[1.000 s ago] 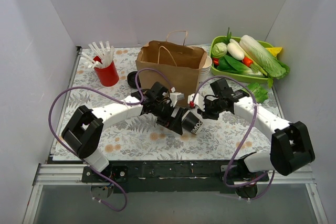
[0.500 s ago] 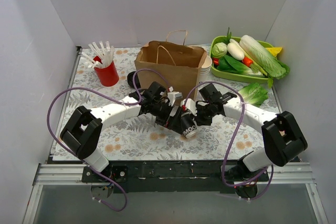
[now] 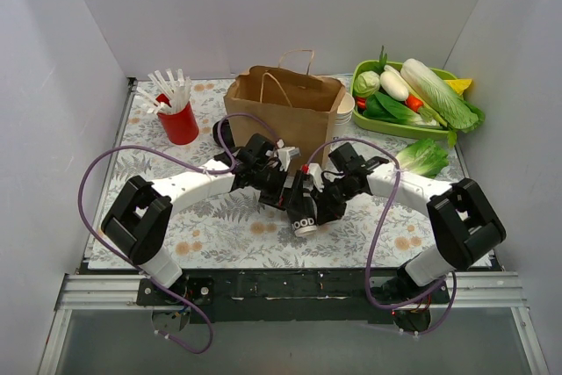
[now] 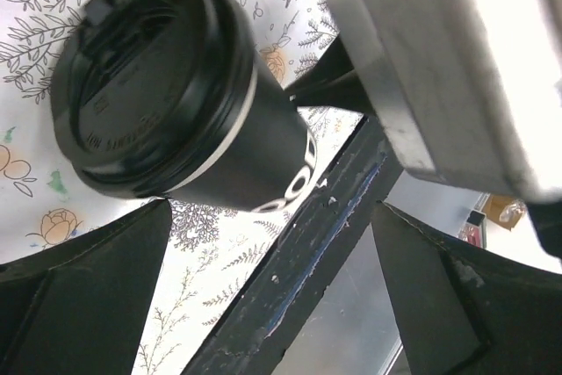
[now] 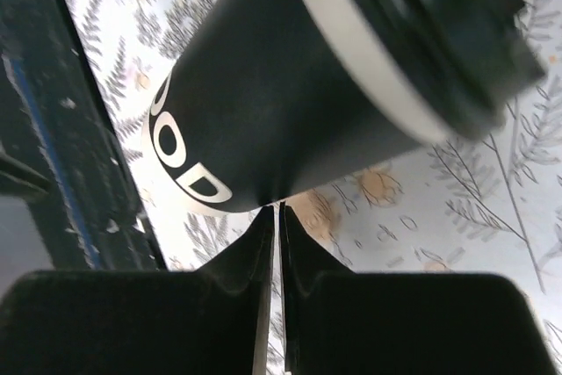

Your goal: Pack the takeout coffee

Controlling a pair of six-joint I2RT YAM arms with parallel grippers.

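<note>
The coffee cup point(image 3: 304, 215) is black with white lettering and a black lid. It lies tilted on the floral mat between both grippers. In the left wrist view the cup point(image 4: 176, 103) sits beyond my left gripper point(image 4: 272, 305), whose jaws stand wide apart and hold nothing. In the right wrist view my right gripper point(image 5: 278, 212) is shut, its tips touching the side of the cup point(image 5: 299, 85). In the top view the left gripper point(image 3: 294, 192) is just left of the cup and the right gripper point(image 3: 327, 204) just right of it. No pulp carrier shows.
A brown paper bag point(image 3: 285, 111) with handles stands open behind the grippers. A red cup of white straws point(image 3: 180, 120) is at the back left. A green tray of vegetables point(image 3: 413, 98) is at the back right, a lettuce leaf point(image 3: 423, 157) beside it. The black table edge point(image 4: 290, 270) is near.
My right gripper has swung left up to the cup. The cup has shifted slightly left and toward the near edge.
</note>
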